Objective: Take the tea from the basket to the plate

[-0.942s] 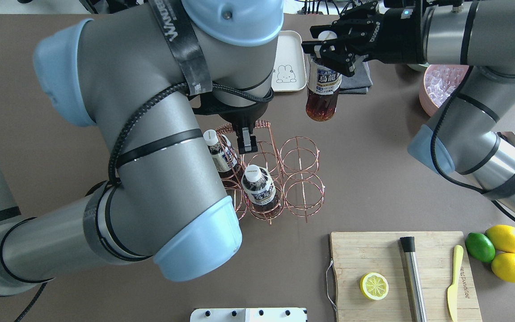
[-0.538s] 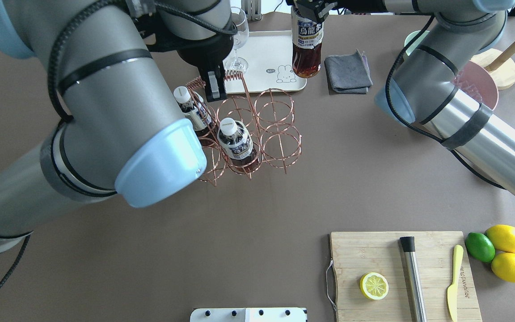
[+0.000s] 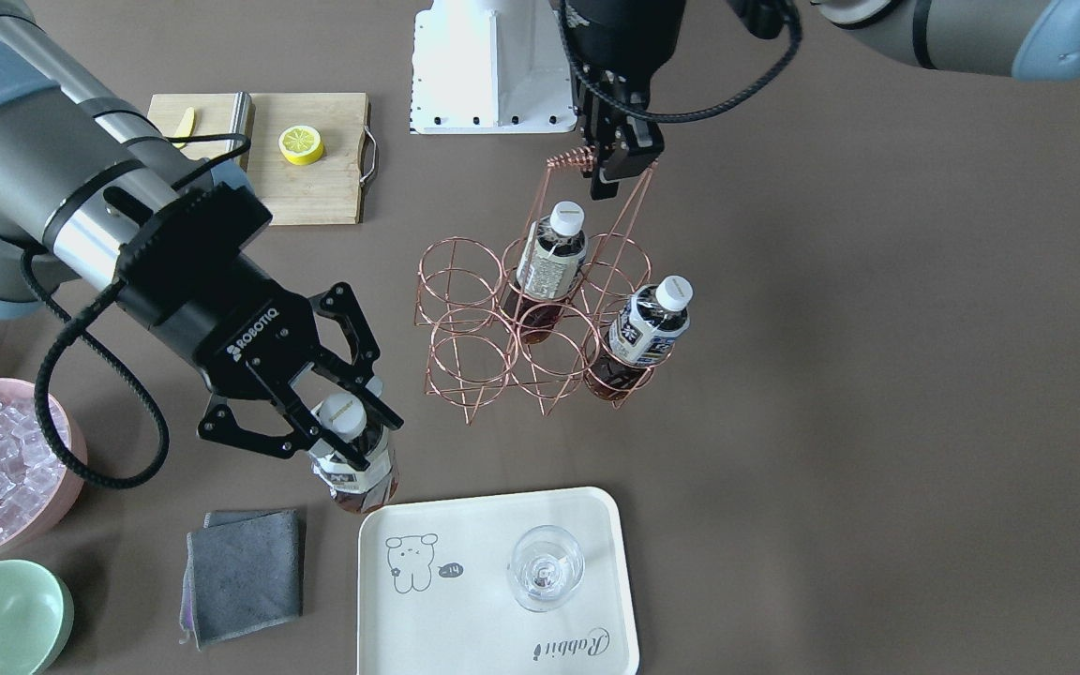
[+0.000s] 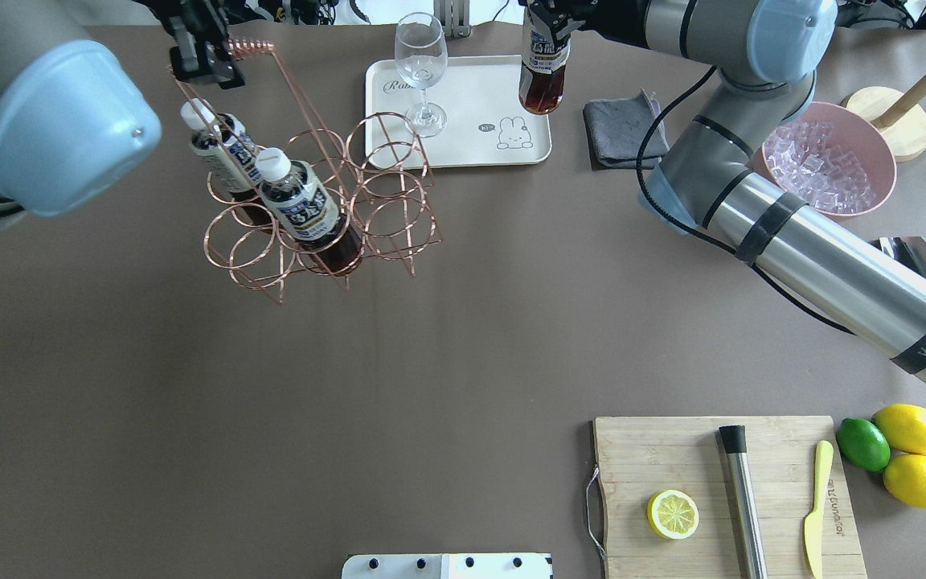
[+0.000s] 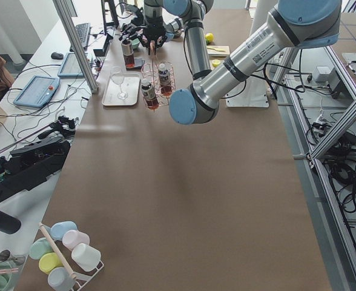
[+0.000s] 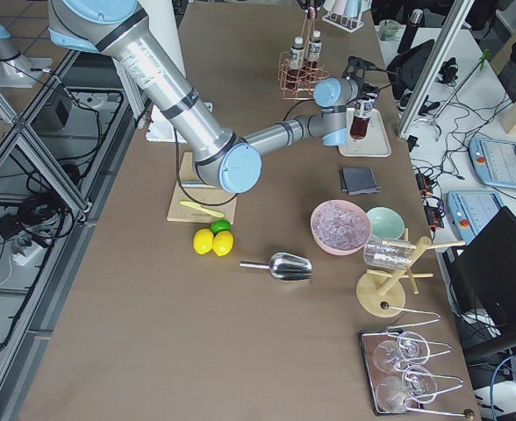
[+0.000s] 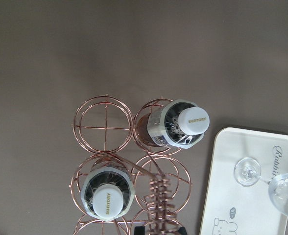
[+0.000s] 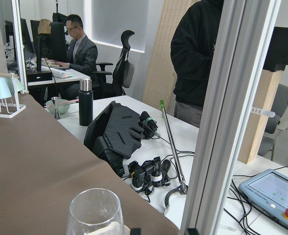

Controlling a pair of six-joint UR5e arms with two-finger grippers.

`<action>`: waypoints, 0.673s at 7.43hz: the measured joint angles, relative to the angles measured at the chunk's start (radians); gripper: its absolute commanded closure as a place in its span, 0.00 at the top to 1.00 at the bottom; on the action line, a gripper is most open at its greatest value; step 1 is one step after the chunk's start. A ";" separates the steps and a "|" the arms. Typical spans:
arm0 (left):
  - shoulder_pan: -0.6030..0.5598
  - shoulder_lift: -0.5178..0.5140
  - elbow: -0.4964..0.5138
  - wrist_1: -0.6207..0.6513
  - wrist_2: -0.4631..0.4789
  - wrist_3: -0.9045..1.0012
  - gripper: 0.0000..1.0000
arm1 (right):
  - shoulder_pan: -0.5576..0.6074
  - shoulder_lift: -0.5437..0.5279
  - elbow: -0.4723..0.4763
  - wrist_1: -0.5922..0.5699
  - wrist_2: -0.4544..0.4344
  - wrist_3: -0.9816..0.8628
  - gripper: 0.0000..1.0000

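We are at the carry-and-place step. The right fingers (image 3: 362,342) are clamped on the neck of the tea (image 3: 362,478), just under its white cap. The bottle hangs upright at the right edge of the plate (image 4: 463,149), on the far side of the desk (image 4: 463,346). We cannot tell whether its base is over the rim or just outside it. The left fingers (image 3: 601,178) are closed on the coiled handle of the basket (image 3: 465,319), where two other bottles (image 3: 549,258) sit.

We judge the next move to be a small shift left, then a straight lowering and release. The base must clear the raised rim. The right half of the plate, by the cartoon print, is bare. The stemmed glass (image 4: 421,64) stands on the left half, and a grey cloth (image 4: 626,129) lies just right of the plate.
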 measured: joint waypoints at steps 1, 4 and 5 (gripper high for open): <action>-0.055 0.055 -0.020 0.015 -0.016 0.066 0.00 | -0.046 0.019 -0.078 0.097 -0.098 0.034 0.00; -0.232 0.177 -0.030 0.024 -0.058 0.303 0.00 | -0.115 0.068 -0.269 0.279 -0.226 0.068 0.00; -0.266 0.215 -0.022 0.022 -0.064 0.421 0.00 | -0.119 0.072 -0.298 0.297 -0.232 0.068 0.00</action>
